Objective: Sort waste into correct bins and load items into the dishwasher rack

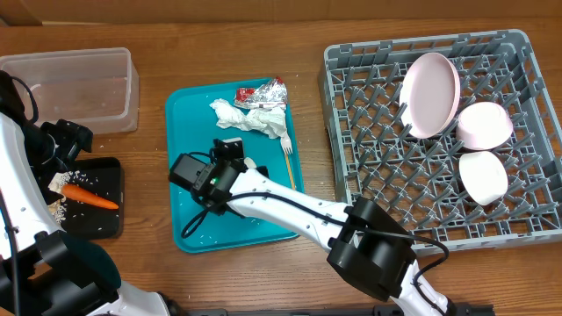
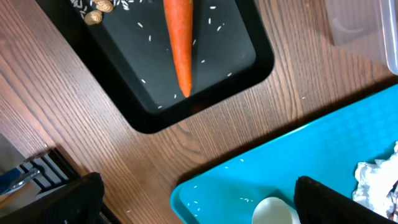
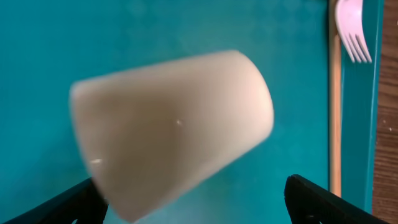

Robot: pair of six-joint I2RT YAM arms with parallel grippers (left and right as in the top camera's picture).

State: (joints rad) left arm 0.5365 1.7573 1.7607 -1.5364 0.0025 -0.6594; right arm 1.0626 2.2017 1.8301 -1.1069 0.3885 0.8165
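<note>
We see the rack (image 1: 369, 158) at 3 o'clock, the plate (image 1: 430, 92) on edge and two bowls (image 1: 483, 125) toward its 2 o'clock corner. The teal tray (image 1: 189, 123) lies at centre, with napkins (image 1: 250, 118) and wrapper (image 1: 263, 92) at its 12 and the fork (image 1: 288, 158) along its 3. The tub (image 1: 70, 55) sits at 10, and the black tray (image 1: 110, 175) at 8 holds the carrot (image 1: 88, 197). Our right gripper (image 3: 193, 186) stands wide around the lying cup (image 3: 174, 155), unclamped. The left gripper (image 2: 199, 183) gapes empty.
</note>
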